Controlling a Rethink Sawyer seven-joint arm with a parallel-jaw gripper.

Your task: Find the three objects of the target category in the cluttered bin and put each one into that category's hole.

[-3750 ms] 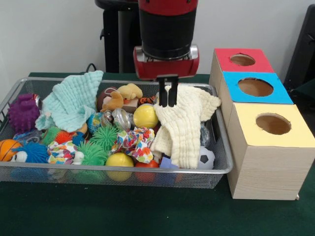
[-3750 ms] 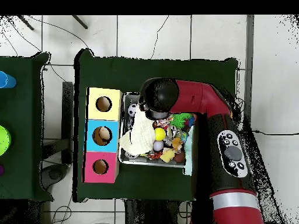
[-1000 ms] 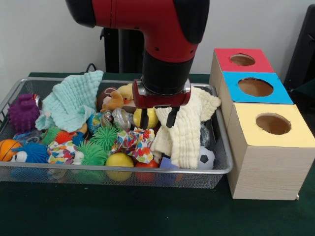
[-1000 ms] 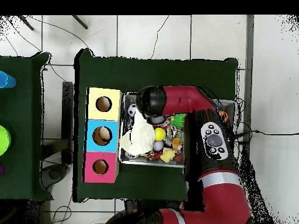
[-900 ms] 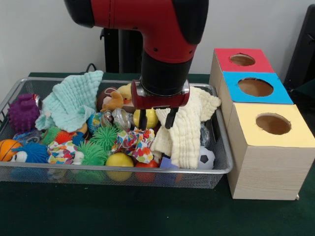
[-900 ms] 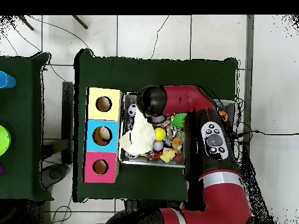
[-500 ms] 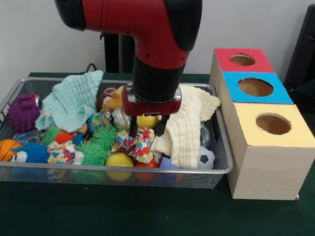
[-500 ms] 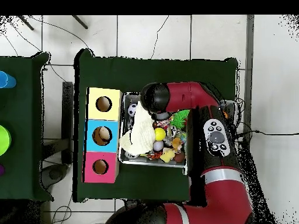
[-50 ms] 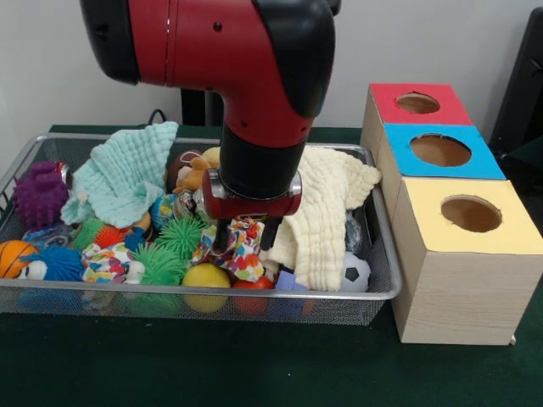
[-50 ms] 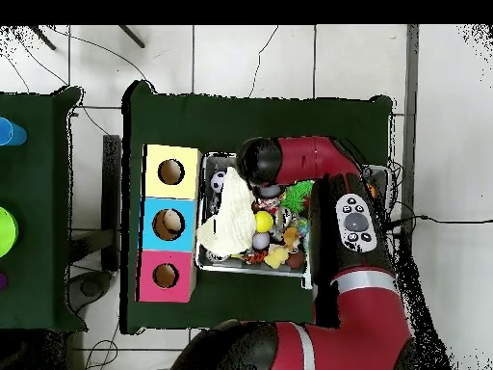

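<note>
Patterned cloth (image 9: 236,247), a bright multicoloured scrap, lies near the front middle of the wire bin (image 9: 383,284), between the green spiky balls (image 9: 168,250) and the cream cloth (image 9: 327,216), and it looks like your target. You have the gripper (image 9: 242,236) lowered right over it, fingers (image 9: 221,236) spread to either side of its top fold, not yet pinching anything. That straddle reads as a set-up for a straight-down pinch on soft fabric. The cream cloth drapes over the bin's right end, likely hiding other toys. A mint cloth (image 9: 123,174) covers the left rear. Beside the bin on the tabletop (image 9: 254,365) stands the box with red (image 9: 418,103), blue (image 9: 439,150) and yellow (image 9: 471,214) holes. No labels or writing are readable anywhere.
</note>
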